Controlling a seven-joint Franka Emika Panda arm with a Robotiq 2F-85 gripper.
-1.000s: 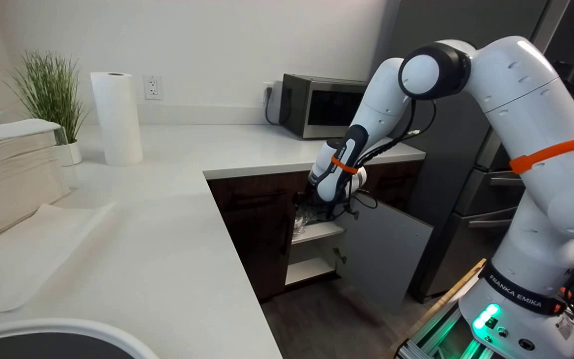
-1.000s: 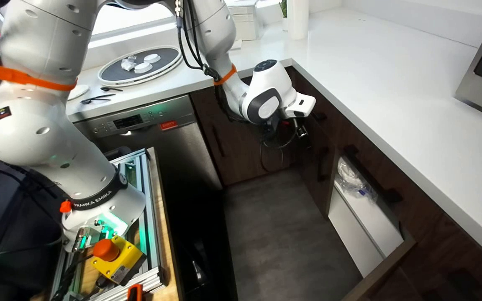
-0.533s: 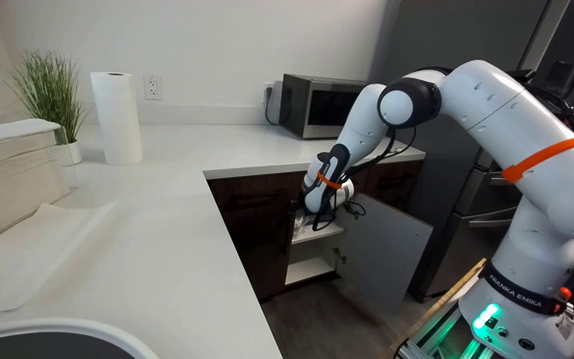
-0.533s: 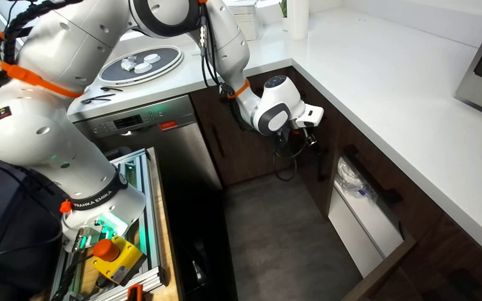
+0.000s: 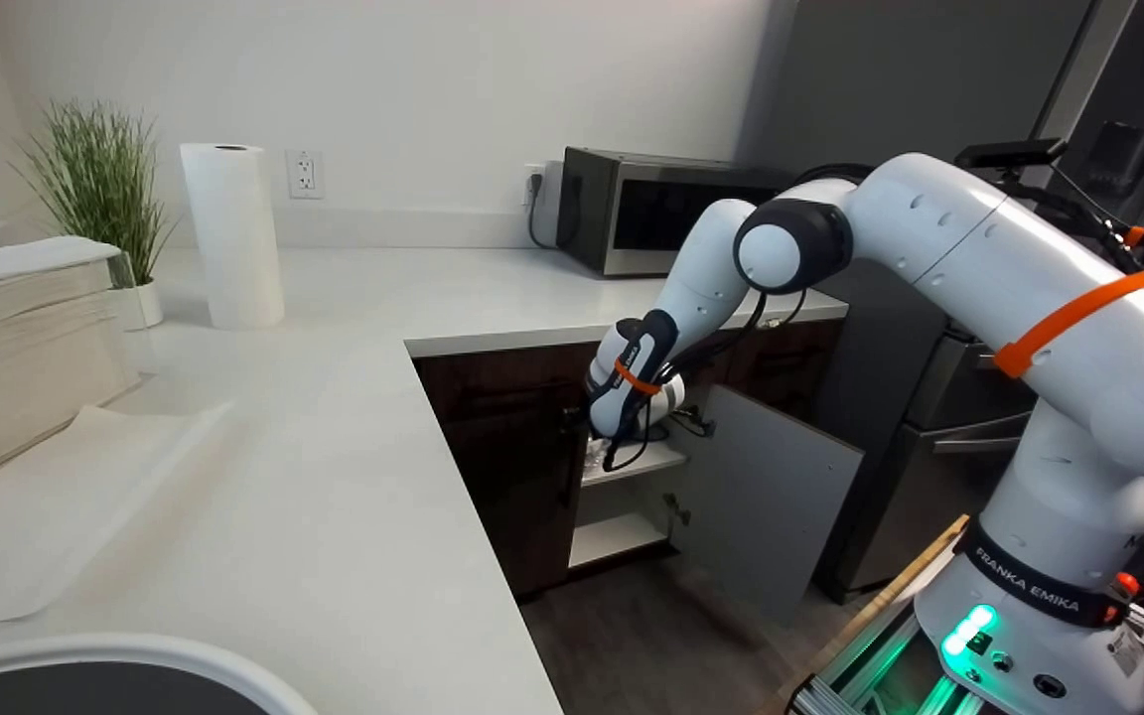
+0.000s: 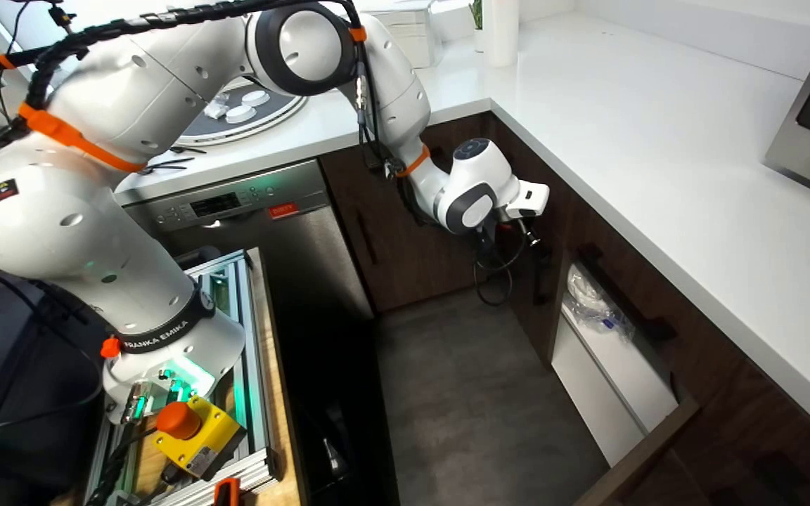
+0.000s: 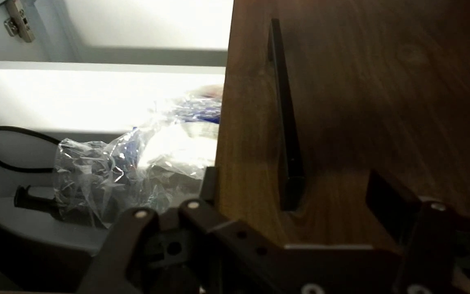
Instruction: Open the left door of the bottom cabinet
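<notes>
Left door [image 7: 382,102], closed

Dark brown; left of the outswung grey door [image 5: 771,497] in an exterior view; far side of the pincer [image 7: 299,194]. Black handle [image 7: 286,110]: near end between widely spread fingertips [image 7: 394,204]; contact, cannot tell.

White counter [image 5: 363,477]: paper towel roll [image 5: 232,238], potted grass [image 5: 100,194], microwave [image 5: 651,214], pale stack [image 5: 26,348], round tray [image 5: 125,648].
</notes>
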